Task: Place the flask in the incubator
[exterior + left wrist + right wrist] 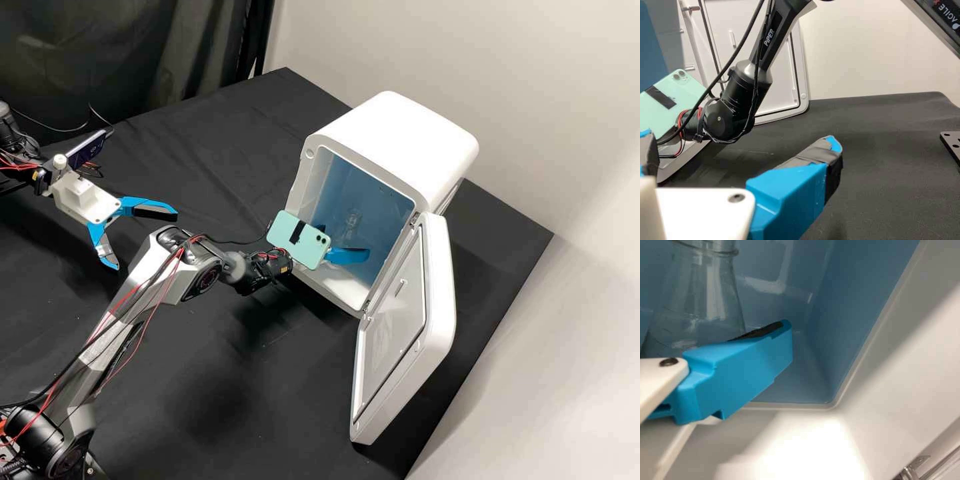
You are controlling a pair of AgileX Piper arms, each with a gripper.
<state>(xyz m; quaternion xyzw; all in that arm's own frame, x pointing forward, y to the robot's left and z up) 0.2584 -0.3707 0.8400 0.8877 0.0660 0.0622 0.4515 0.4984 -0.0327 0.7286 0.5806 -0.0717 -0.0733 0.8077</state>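
Position of the clear glass conical flask [695,305] relative to the two arms. In the high view the flask stands at centre right of the frame, inside the blue-lined chamber of the white box-shaped incubator [400,127]. The incubator's white hinged door [407,320] hangs open toward the lower right. The right gripper [347,253], on the arm with a mint-green phone [300,239] strapped to its wrist, reaches through the opening. The flask lies just beyond it and slightly above it in the frame, toward the back wall.

In the right wrist view the flask's long axis is upright, neck toward the top edge and wide base low. Whether the base rests on the chamber floor cannot be told, nor whether the right gripper grasps the glass.

The left gripper [143,239] hangs at middle left over the black cloth-covered bench [233,153], spread wide and empty, well apart from the incubator. The right arm is by far the nearer. The coming move probably turns on keeping the neck vertical while the gripper backs out toward lower left.
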